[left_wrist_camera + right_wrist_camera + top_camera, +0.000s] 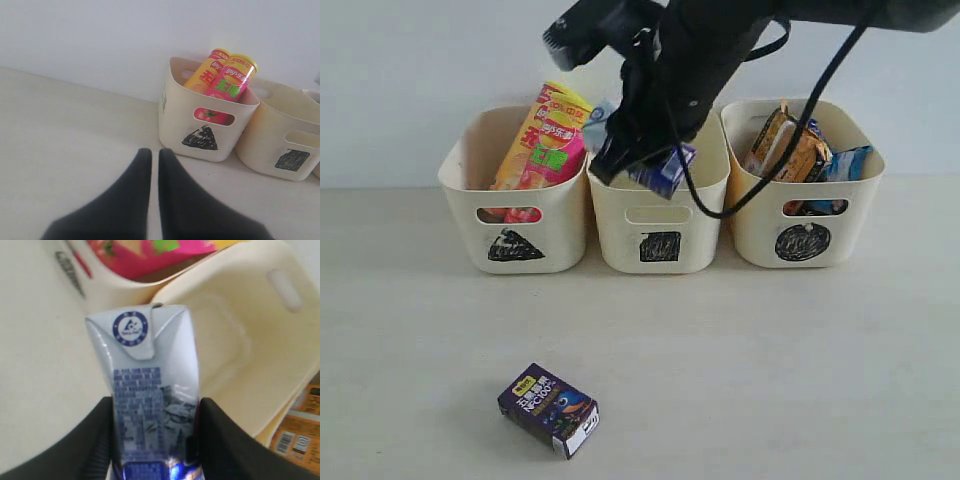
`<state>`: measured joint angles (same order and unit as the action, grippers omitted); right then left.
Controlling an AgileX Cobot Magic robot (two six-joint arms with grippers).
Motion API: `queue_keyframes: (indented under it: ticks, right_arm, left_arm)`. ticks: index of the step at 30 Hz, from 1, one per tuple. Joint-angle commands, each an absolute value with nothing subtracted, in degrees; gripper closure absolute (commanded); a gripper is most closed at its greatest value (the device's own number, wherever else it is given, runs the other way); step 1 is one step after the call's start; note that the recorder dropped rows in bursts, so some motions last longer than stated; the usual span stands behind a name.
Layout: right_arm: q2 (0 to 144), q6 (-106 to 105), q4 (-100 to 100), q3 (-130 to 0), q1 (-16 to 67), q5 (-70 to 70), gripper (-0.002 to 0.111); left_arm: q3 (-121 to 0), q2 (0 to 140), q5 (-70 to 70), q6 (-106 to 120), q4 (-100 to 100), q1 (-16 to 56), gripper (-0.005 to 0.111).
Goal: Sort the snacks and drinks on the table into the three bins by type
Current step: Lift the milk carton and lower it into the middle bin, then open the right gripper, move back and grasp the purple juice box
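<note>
My right gripper [638, 165] [152, 405] is shut on the white-and-blue carton [150, 390] [665, 172], holding it over the middle bin [660, 215] [235, 340], the one marked with a square. Both chip cans [545, 140] [227, 77] stand in the triangle bin [515, 215] [205, 125]. Orange-brown and blue packets [800, 155] fill the circle bin [805, 220]. Near the front of the table [770, 360], the dark purple carton [550, 408] lies on its side. My left gripper [151, 155] is shut and empty, high over the table left of the triangle bin.
The three bins stand in a row against a pale back wall [420, 80]. My right arm and its cable [720, 60] hang above the middle bin.
</note>
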<state>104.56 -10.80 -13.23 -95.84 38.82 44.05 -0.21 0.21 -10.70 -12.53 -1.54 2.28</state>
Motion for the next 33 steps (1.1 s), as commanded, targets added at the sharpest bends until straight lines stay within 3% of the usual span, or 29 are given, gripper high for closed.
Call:
queue_keyframes:
  ticks: [1,12,20,24,28,31,33]
  right_arm:
    - [104.44,-4.25,-16.50,-96.12,34.55,33.18,0.107]
    - [110.69,0.00,-16.25,-96.12,28.57,8.34,0.107]
    - [116.58,0.00,-16.25,-96.12,26.98,4.32,0.106]
    - [118.65,0.00,-16.13,-96.12,26.73,3.73,0.085]
    - [119.95,0.00,-16.13,-96.12,26.73,2.73,0.048]
    - [120.08,0.00,-16.13,-96.12,26.73,2.44,0.035]
    - [119.78,0.00,-16.13,-96.12,26.73,2.31,0.035]
  left_arm:
    - [0.00,0.00,-11.00,-12.46,-1.49,2.56,0.102]
    - [0.00,0.00,-11.00,-12.46,-1.49,2.56,0.102]
    - [0.00,0.00,-11.00,-12.46,-1.49,2.56,0.102]
    - [0.00,0.00,-11.00,-12.46,-1.49,2.56,0.102]
    - [0.00,0.00,-11.00,-12.46,-1.49,2.56,0.102]
    - [0.00,0.00,-11.00,-12.46,-1.49,2.56,0.102]
    - [0.00,0.00,-11.00,-12.46,-1.49,2.56,0.102]
